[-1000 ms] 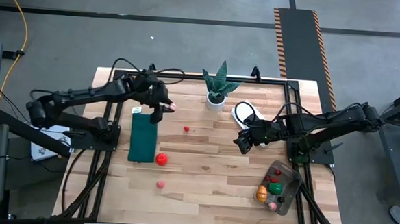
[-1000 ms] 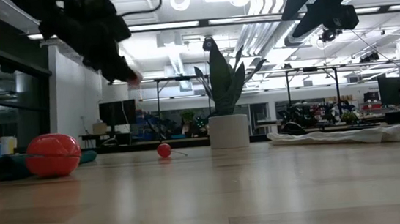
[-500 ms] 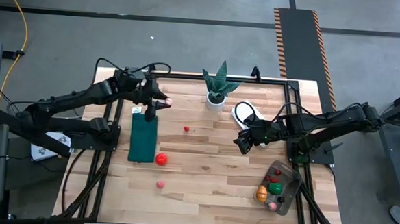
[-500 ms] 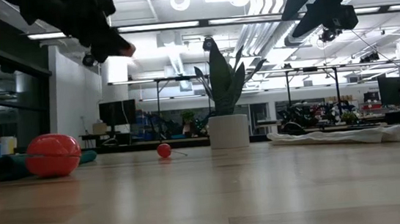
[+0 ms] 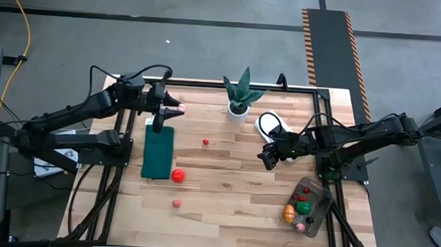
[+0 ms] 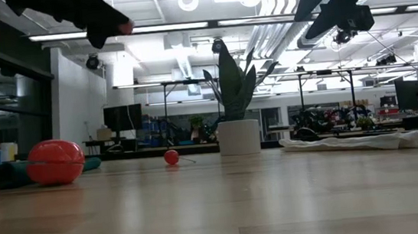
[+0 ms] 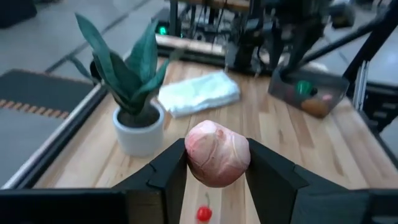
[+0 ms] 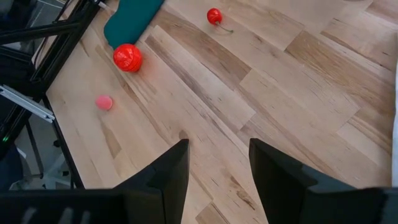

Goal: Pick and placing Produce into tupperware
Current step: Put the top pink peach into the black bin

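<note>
My left gripper (image 5: 177, 109) is high over the table's far left part, above the mat's far end, and is shut on a pink round fruit (image 7: 217, 154). In the low view it shows at the top left (image 6: 117, 30). My right gripper (image 5: 268, 158) hangs open right of the table's middle with nothing between its fingers (image 8: 219, 168). On the wood lie a red tomato (image 5: 178, 176), a small cherry (image 5: 205, 142) and a small pink piece (image 5: 177, 204). The tupperware (image 5: 316, 212) stands at the near right with several pieces of produce inside. My left gripper pinches the pink fruit's two opposite sides (image 7: 191, 163) between its two fingers. The fingers point toward the table's right, slanting a little downward. The fruit is lifted well clear of the table.
A spiky plant in a white pot (image 5: 240, 98) stands at the far middle, and a white cloth (image 5: 269, 124) lies right of it. A dark green mat (image 5: 158, 152) lies under the left arm. Bare wood stretches between the cherry and the tupperware.
My left gripper has risen with the pink fruit and drawn back toward the table's far left corner, tipping from a downward slant to nearly level. The fruit stays between its fingers.
</note>
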`<state>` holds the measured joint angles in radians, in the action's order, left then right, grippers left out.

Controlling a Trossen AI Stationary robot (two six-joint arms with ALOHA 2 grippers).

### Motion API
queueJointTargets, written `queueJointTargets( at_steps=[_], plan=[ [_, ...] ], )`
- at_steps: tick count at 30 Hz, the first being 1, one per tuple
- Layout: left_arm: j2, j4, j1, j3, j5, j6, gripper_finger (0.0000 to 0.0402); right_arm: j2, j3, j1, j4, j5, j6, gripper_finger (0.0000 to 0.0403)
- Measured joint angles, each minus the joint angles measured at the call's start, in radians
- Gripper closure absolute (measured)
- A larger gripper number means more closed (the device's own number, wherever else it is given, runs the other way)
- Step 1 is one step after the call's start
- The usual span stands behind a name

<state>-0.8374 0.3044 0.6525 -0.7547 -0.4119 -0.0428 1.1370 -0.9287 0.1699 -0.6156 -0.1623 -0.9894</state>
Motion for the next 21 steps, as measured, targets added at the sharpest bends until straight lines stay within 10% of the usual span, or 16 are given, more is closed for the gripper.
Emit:
queueJointTargets(
  at_steps=[21],
  plan=[
    [0.091, -0.124, 0.0, -0.093, 0.0, 0.072, 0.0261, 0.0, 0.0, 0.0, 0.002, -0.019, -0.016, 0.0245]
  ],
)
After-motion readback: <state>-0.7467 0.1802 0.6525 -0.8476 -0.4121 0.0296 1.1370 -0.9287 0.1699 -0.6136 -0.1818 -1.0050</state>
